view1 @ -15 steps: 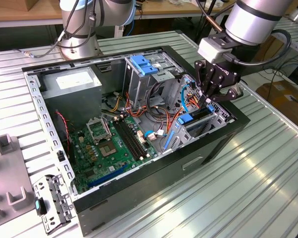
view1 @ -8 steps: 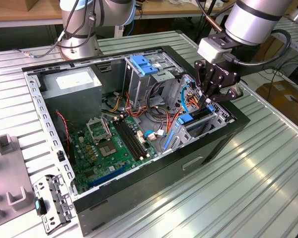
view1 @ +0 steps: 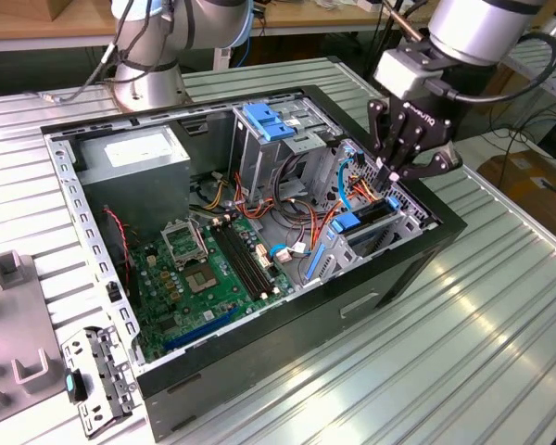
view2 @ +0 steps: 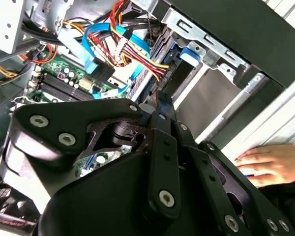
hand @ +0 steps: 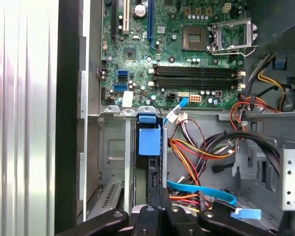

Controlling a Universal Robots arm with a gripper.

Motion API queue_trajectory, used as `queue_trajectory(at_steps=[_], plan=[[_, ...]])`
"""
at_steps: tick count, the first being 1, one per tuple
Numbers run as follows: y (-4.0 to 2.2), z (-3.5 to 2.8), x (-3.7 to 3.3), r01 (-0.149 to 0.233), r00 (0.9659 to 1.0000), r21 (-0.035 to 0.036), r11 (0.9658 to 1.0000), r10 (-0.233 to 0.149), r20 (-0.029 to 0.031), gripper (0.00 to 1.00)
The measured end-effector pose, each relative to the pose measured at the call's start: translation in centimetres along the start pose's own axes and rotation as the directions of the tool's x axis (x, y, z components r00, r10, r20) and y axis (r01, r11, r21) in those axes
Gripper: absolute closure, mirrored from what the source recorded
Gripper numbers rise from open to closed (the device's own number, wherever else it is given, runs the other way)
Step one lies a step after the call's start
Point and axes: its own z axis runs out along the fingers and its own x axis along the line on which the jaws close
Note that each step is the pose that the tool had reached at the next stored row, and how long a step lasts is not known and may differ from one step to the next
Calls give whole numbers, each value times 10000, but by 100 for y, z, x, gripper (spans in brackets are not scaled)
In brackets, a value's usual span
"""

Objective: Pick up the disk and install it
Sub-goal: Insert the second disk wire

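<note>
One gripper point(view1: 410, 167) hangs over one disk point(view1: 366, 221) seated in its bay

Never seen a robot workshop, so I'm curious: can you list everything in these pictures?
computer case: one, black, open, on ribbed table
motherboard: one, green, inside case
power supply box: one, grey, inside case
drive cage: one, metal, blue latch, upright
cables: many, red, yellow, orange, blue, inside case
disk: one, blue-railed, edge-on in bay below pincer
hand: one, on table beside case
pincer: one, black, over disk bay

Open computer case point(hand: 71, 123), motherboard point(hand: 177, 54), cables point(hand: 201, 152)
</note>
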Motion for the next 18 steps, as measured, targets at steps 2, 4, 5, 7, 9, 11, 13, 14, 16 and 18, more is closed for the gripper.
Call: queue_trajectory(at_steps=[2,4,5,7,9,11,13,14,16,18], plan=[[2,-102,-3,0,10000,0,10000,0,-1,89],[4,-231,-16,0,10000,-1,10000,0,2,89],[4,-258,-58,-1,10000,-1,10000,1,-25,89],[3,-265,-160,-4,9998,-2,10000,4,-195,89],[2,-265,-258,-5,9996,-2,10000,5,-297,89],[-8,-264,-401,-6,9992,-20,10000,5,-404,89],[-17,-260,-470,-8,9990,-56,10000,5,-457,89],[-22,-255,-507,-8,9987,-77,10000,4,-505,89],[-25,-240,-587,-13,9981,-122,9999,5,-611,89],[-27,-222,-656,-12,9976,-146,9999,2,-693,89]])
